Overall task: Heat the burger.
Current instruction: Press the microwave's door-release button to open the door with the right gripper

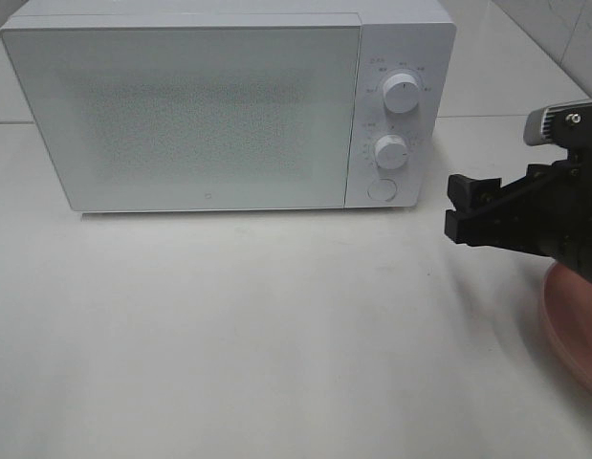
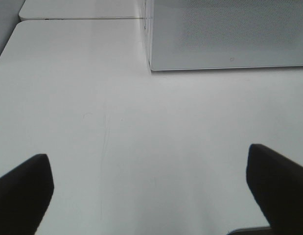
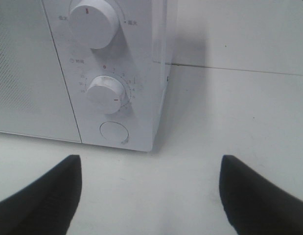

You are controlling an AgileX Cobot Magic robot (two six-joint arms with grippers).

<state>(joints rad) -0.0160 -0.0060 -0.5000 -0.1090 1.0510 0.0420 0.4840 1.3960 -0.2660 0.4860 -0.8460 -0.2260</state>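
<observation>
The burger shows in none of our views. The flat round pink plate [image 1: 568,330] at the near right looks bare where we can see it. The white box-shaped microwave oven [image 1: 219,115] at the far side has its frosted door shut, so we judge the burger may sit inside, though we cannot tell. The right arm's jaws stand wide and empty, black fingers [image 3: 48,196] facing the control panel from the right, clear of the white timer knob [image 3: 106,93] and round door button [image 3: 114,132]. For the knob, we should centre on it, close squarely and turn slowly. The left arm's jaws, fingers [image 2: 24,191] spread wide, hang over bare white surface [image 2: 141,98].
</observation>
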